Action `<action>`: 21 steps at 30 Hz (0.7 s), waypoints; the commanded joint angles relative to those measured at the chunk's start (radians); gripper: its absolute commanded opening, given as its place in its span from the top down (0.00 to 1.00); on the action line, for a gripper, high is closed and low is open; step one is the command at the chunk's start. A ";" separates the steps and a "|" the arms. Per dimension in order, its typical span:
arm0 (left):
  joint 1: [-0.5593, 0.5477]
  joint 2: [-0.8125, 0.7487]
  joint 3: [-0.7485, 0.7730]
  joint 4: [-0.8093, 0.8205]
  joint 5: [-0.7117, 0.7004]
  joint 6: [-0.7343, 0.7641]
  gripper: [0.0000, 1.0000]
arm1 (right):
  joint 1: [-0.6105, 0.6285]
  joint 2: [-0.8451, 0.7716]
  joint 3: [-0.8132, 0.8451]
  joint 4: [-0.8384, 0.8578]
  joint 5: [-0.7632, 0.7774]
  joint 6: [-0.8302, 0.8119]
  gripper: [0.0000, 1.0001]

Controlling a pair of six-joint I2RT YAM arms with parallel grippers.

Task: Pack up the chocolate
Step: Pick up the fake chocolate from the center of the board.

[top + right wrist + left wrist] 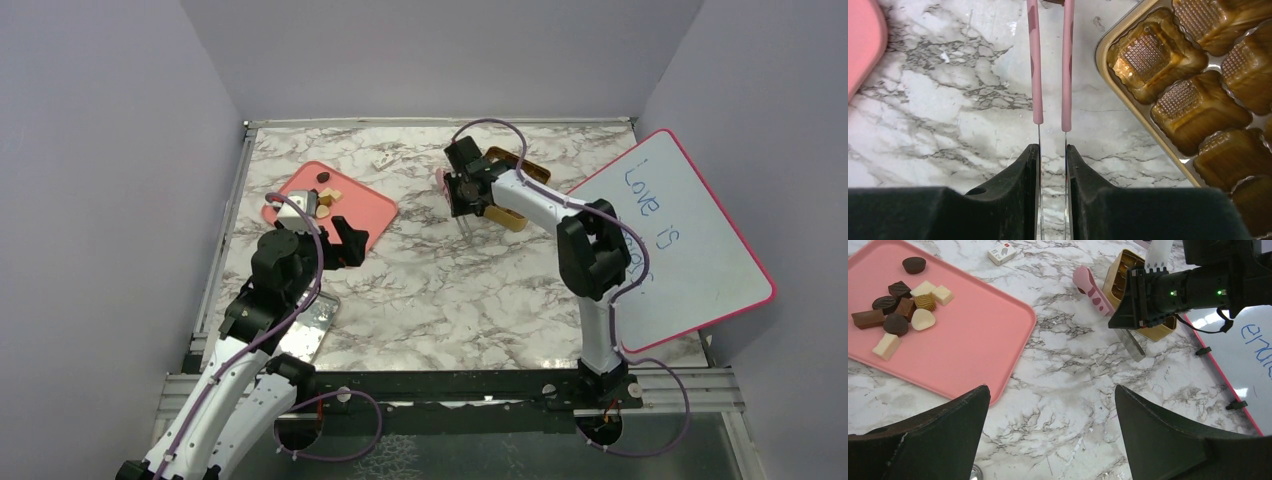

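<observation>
We think the job has hardly begun. All the chocolate (896,324) we can see, but for one brown piece held in the tips of the tweezers, sits in a little heap at one end of the pink tray (973,340), and the cups of the gold box (1104,70) that show are bare. So every other piece has yet to be carried over. The right pincer (1053,150) is pinched narrow on the thin metal strips of the pink tweezers (1037,75), just beside the box and well apart from the tray. The left pincer (1050,390) is spread wide and holds nothing, above the worktop (1068,415) near the tray. The pieces are small. Some are dark brown, some cream and some tan, and they are shaped like blocks, domes and a shell. The tray is flat and smooth with round corners. The box cups are shiny and square, with ridged floors. The worktop looks like white stone with grey veins.
</observation>
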 commanded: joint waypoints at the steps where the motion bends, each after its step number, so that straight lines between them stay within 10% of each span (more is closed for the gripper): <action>1: 0.004 -0.014 -0.012 0.027 -0.021 0.018 0.05 | -0.002 -0.103 -0.030 0.058 -0.059 -0.008 0.75; 21: 0.004 -0.016 -0.014 0.030 -0.011 0.030 0.05 | -0.113 -0.337 -0.136 -0.030 0.034 -0.023 0.75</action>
